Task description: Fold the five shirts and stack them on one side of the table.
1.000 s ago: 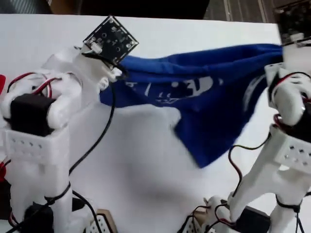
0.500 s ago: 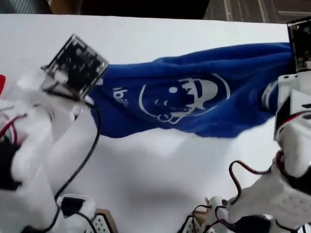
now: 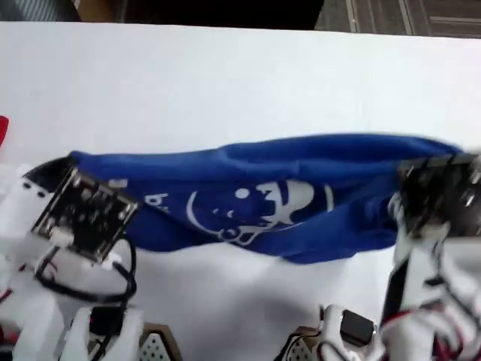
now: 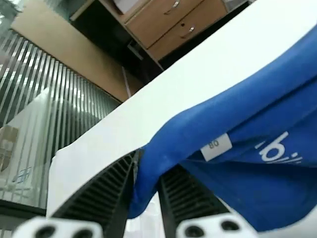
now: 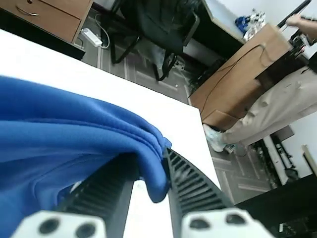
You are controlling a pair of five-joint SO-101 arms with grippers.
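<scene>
A blue shirt [image 3: 255, 192] with a white round print hangs stretched between my two arms above the white table [image 3: 225, 83]. My left gripper [image 4: 147, 186] is shut on one end of the blue shirt [image 4: 237, 144], the cloth pinched between its ribbed fingers [image 4: 106, 186]; a small white label shows beside them. My right gripper [image 5: 148, 181] is shut on the other end of the blue shirt [image 5: 64, 129]. In the high view the left arm's camera board [image 3: 84, 213] covers the shirt's left end and the right arm [image 3: 440, 199] covers its right end.
A red object [image 3: 2, 129] peeks in at the table's left edge. Arm bases and cables [image 3: 323, 338] line the near edge. Beyond the table stand wooden drawers [image 4: 168, 20], a black chair [image 5: 158, 29] and a person [image 5: 277, 106] at a desk.
Both arms have drawn back toward the near edge, carrying the blue shirt with them. The hanging flap has swung up, and the shirt now spreads as a long band.
</scene>
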